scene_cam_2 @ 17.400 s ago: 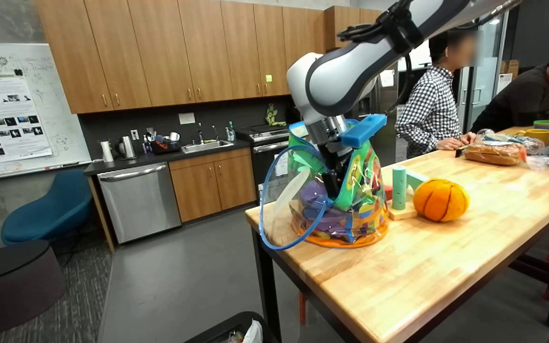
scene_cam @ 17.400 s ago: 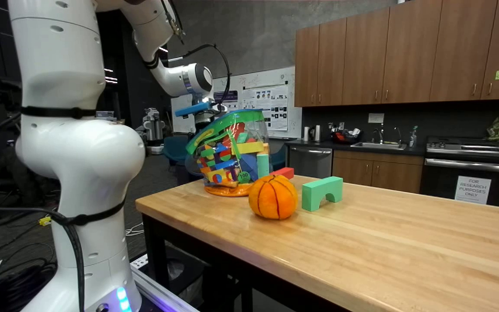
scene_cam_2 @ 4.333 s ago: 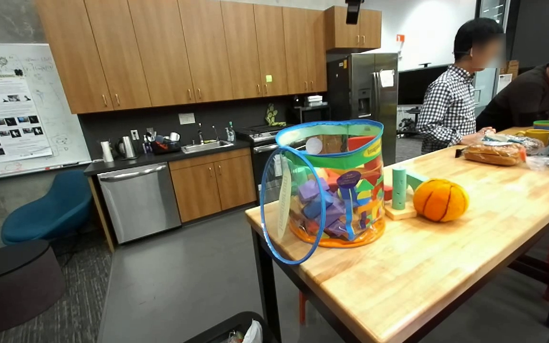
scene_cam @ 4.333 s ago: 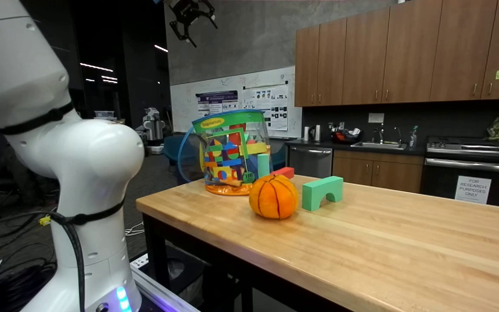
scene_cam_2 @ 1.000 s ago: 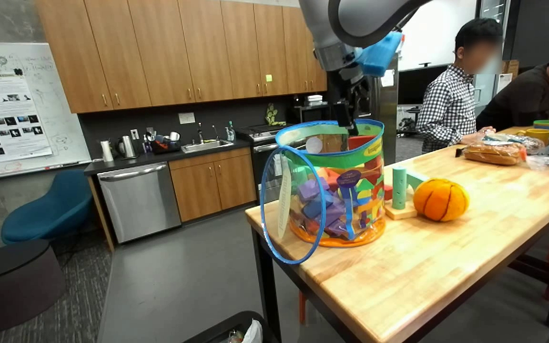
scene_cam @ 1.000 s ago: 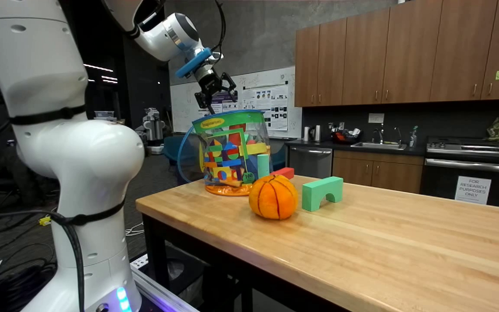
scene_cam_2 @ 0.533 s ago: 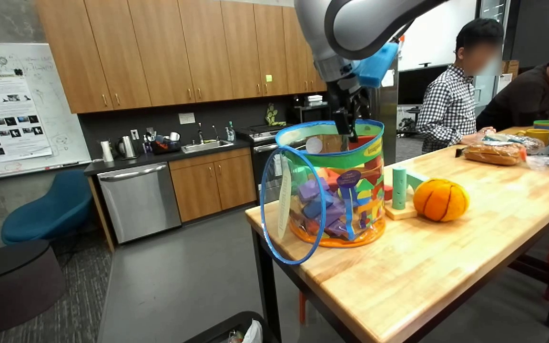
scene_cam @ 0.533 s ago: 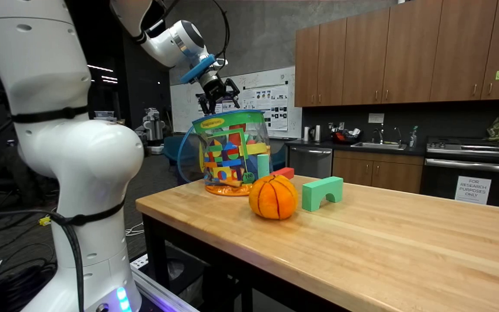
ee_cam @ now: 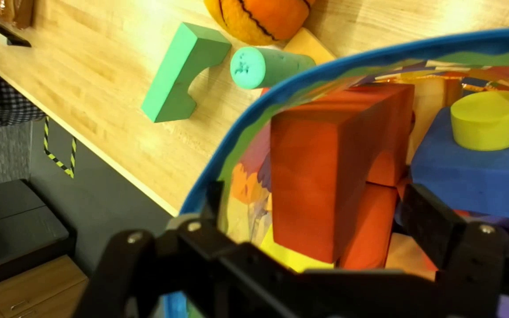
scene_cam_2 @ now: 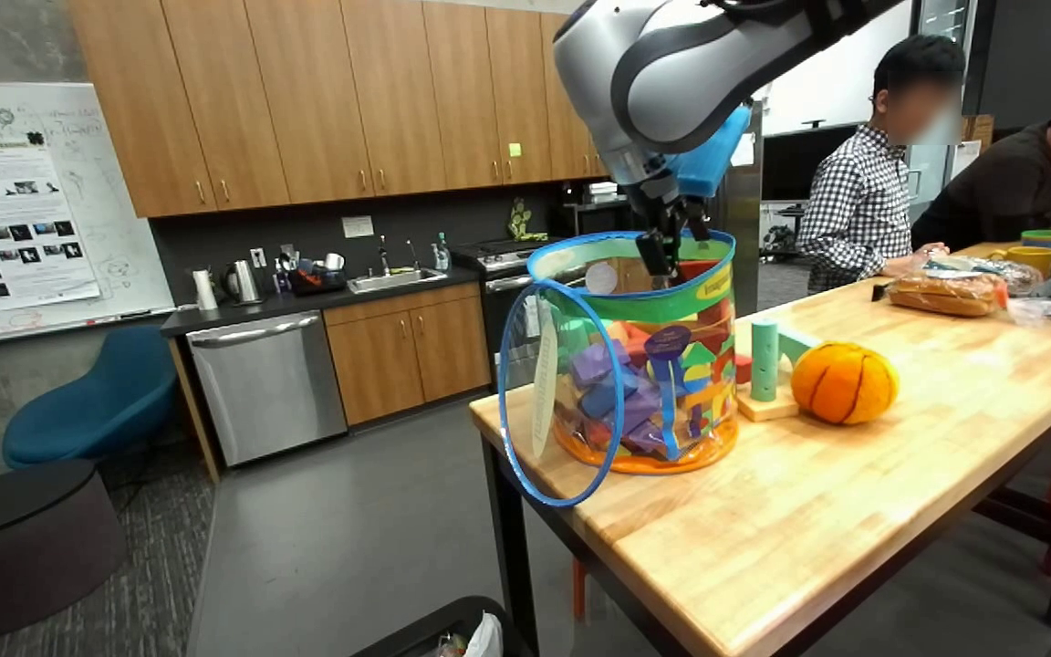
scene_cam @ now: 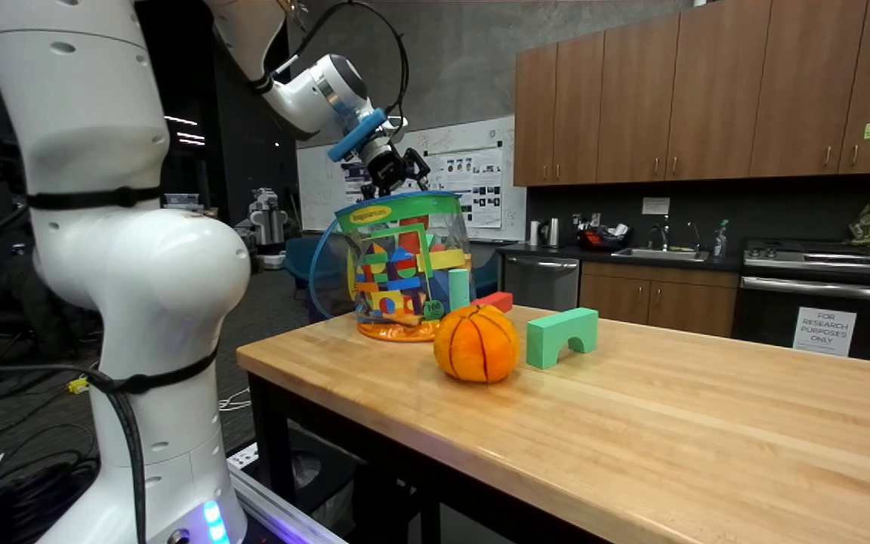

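The red arch block (ee_cam: 305,185) sits mid-frame in the wrist view, inside the clear bag (scene_cam_2: 635,308) — its long axis running toward the upper right, its notch showing on the right-hand face. My gripper (ee_cam: 313,196) is spread wide at the bag's mouth, a finger to either side of the block in that view; whether either touches it I can't tell. At the right of that frame lies a blue block (ee_cam: 471,172) with a yellow cylinder (ee_cam: 488,119) on it. The wooden table (scene_cam_2: 763,511) also bears an orange stuffed toy (scene_cam: 476,344), a green arch block (scene_cam: 556,337) on its two legs and an upright green cylinder (scene_cam_2: 764,360). Beyond — wooden cabinets (scene_cam: 711,98), upper right in an exterior view.
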